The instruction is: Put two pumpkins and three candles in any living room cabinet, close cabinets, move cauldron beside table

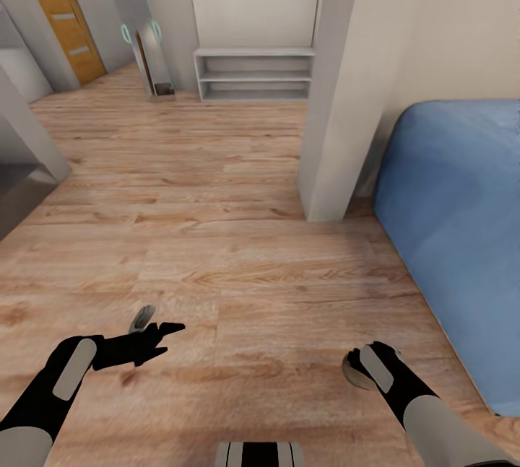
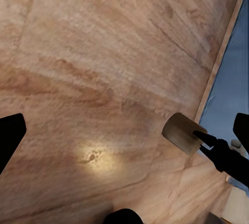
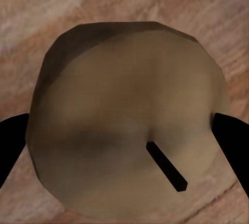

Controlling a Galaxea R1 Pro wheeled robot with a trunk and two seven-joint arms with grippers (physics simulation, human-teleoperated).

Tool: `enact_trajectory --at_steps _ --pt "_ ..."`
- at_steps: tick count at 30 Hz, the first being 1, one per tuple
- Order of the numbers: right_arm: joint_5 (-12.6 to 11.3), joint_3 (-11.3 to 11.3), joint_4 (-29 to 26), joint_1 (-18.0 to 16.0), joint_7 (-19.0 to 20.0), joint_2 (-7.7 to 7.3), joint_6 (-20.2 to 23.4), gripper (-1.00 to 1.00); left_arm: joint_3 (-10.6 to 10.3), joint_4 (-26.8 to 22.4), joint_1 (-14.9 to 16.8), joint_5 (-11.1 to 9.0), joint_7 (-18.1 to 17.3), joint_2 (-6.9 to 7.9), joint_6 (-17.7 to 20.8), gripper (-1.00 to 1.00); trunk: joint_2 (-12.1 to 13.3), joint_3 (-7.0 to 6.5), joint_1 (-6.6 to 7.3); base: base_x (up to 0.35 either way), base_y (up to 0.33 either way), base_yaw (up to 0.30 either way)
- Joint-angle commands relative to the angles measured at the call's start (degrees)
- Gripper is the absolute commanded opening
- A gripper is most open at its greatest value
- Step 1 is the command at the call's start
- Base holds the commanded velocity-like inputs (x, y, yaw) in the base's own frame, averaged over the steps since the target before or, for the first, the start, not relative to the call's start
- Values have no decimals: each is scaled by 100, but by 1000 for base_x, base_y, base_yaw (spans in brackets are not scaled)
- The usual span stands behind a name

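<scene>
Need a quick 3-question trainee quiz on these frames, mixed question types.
1. True or false: the left gripper has its jaws apart with nothing between them.
2. What does the right gripper hold? A) a pumpkin B) a beige candle with a dark wick C) the cauldron
3. Fill in: in the head view, the blue sofa stands on the robot's ____ side.
Key: 1 true; 2 B; 3 right.

We're inside a home, by every sign: warm wooden plank flooring (image 1: 217,236) runs throughout, a blue sofa (image 1: 455,236) sits at the right, a low white open shelf unit (image 1: 254,74) stands against the far wall, and an orange panelled door (image 1: 61,12) waits beyond.
</scene>
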State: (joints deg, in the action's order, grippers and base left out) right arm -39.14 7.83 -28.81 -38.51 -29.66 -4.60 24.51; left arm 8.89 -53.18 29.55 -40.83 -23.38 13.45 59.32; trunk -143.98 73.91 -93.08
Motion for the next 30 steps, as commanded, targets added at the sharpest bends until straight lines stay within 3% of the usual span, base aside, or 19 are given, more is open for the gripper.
enact_trajectory --at_steps 1,14,26,30 --pt "-6 -1 -9 1 4 1 2 -100 -2 0 2 1 -1 0 3 100 2 -23 2 -12 0 0" --pt "-6 5 -28 1 4 -1 1 -100 -10 0 3 2 -8 1 18 100 19 -332 36 -100 23 -186" --pt "-6 0 -63 1 -7 22 7 -100 -21 0 4 5 -5 -2 6 100 35 -598 67 -1 0 -7" --pt "-14 7 -414 1 -31 28 84 -100 -17 0 8 11 67 4 -5 100 41 -687 77 0 0 0"
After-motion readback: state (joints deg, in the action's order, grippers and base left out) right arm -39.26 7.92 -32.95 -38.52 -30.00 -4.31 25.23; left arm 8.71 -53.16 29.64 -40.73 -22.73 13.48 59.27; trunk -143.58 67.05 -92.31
